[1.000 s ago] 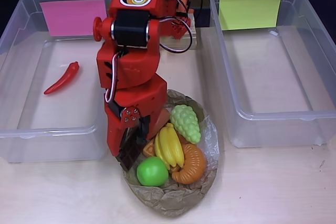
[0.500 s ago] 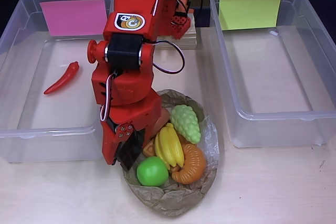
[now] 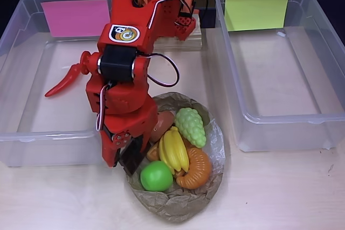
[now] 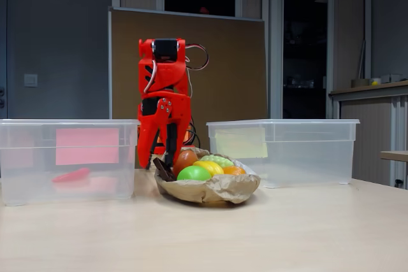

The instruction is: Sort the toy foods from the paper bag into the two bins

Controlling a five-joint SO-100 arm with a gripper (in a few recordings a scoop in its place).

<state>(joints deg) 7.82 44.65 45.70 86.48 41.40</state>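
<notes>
My pincer (image 3: 128, 157) sits in the lower left-centre of the overhead view, pointing down at the left edge of the paper bag (image 3: 178, 203). A dark brown chocolate bar (image 3: 133, 158) stands between its fingers, and I judge the fingers still closing on it, though the arm's body hides part of the view. In the fixed view the pincer (image 4: 164, 157) hangs just over the bag's left rim, with the chocolate bar (image 4: 162, 169) tilted against that rim, so I read it as not yet lifted.

Just right of the pincer, the remaining toy foods crowd the bag: a brown egg-shaped toy beside the arm, yellow bananas (image 3: 175, 149) in the middle, green grapes (image 3: 191, 125) above them, an orange croissant (image 3: 197, 169) at the lower right, and a green apple (image 3: 156, 176) at the bottom. The bag's crumpled walls keep them heaped together.

The bag rests on the pale surface (image 3: 280, 192) between the two clear bins. The bin with the pink label (image 3: 32, 149) fills the left of the frame and holds a red chili (image 3: 60, 82) lying flat, partly behind the arm. The bin with the yellow-green label (image 3: 323, 127) fills the right and holds no toy food I can see. I take the nearer, pink-labelled bin as a likely destination, but nothing here confirms it.
</notes>
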